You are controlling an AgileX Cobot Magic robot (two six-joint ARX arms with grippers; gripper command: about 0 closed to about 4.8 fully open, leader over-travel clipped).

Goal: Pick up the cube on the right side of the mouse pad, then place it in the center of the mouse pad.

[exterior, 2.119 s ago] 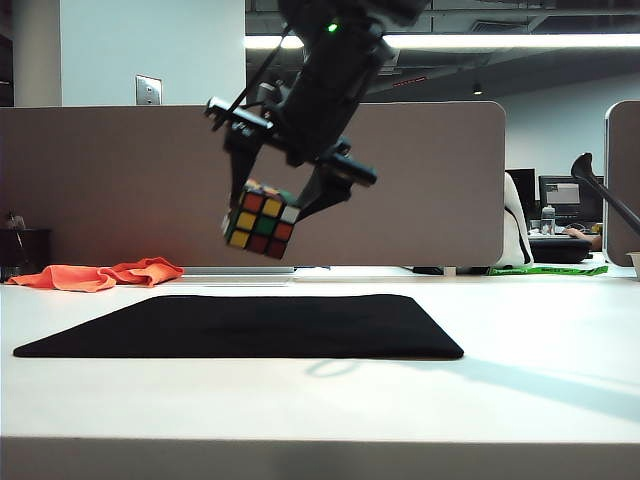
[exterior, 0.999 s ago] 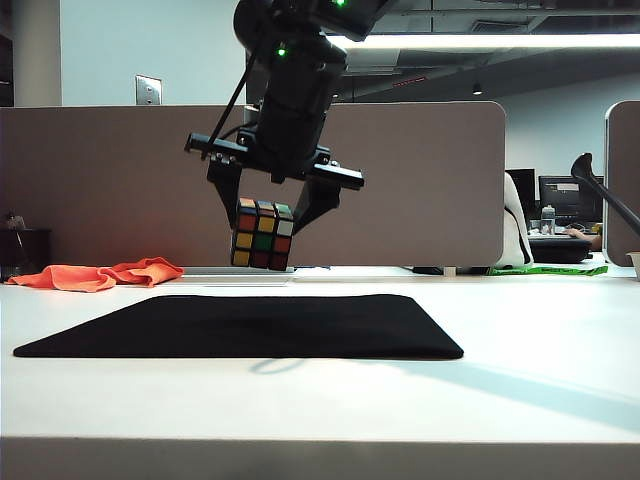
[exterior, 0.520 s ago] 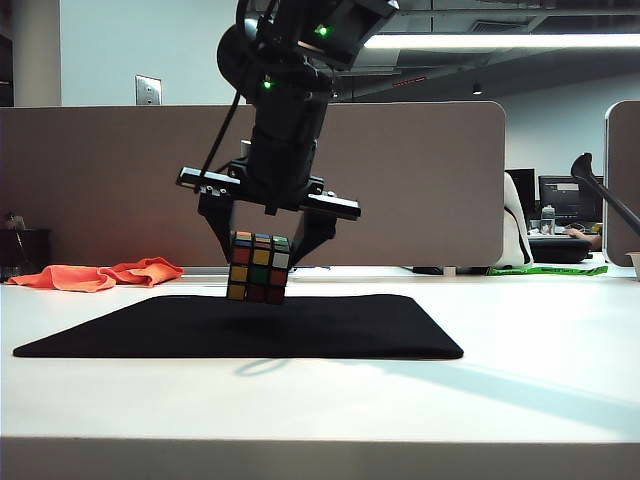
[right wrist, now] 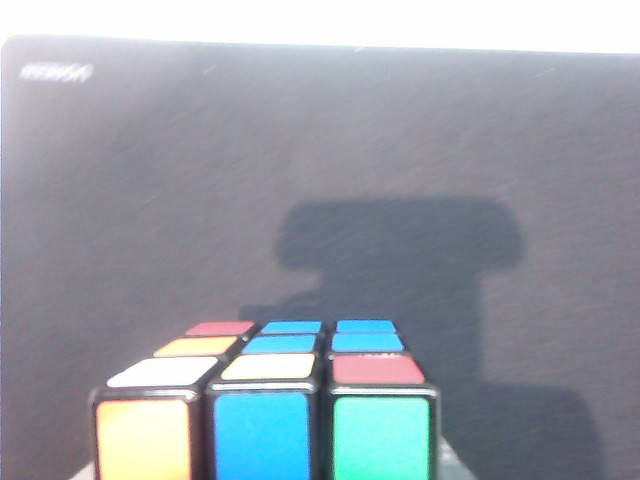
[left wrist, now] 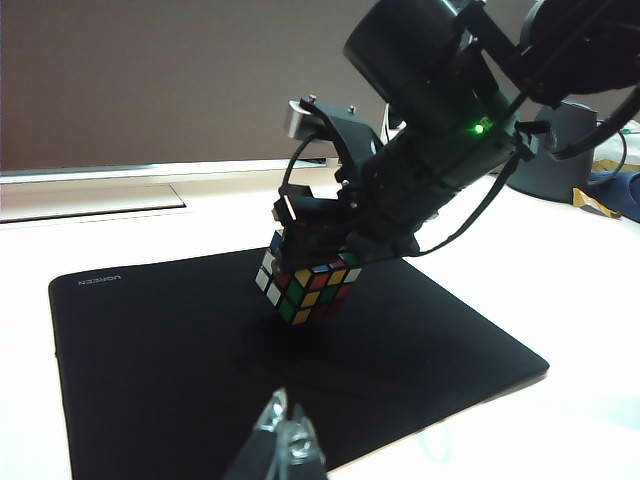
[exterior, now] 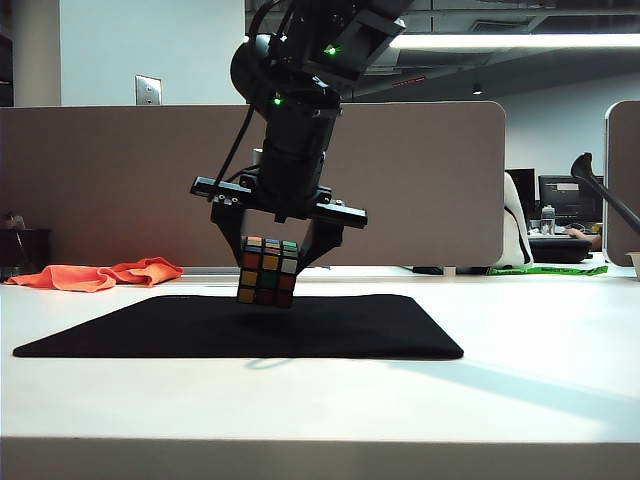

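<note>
Exterior view: my right gripper [exterior: 268, 272] points down at a slant and is clamped on the small black-edged puzzle cube with coloured stickers [exterior: 267, 271]. The cube hangs directly over the large flat black rectangular mouse pad [exterior: 380, 330], a little left of the pad's middle. Whether its underside touches the mat I cannot tell; it looks just above. The relation that governs the release is vertical: pad straight below cube, cube sides tilted to the table. An orange cloth [exterior: 100, 274] lies far left, well apart.

Left wrist view: my left gripper [left wrist: 282, 447] hangs above the pad's near edge, holding nothing; whether its jaws are parted I cannot tell. The right arm is clearly the nearer one.

Right wrist view: the cube [right wrist: 265, 405] fills the near field, with the pad [right wrist: 150, 200] and my shadow beneath.
</note>
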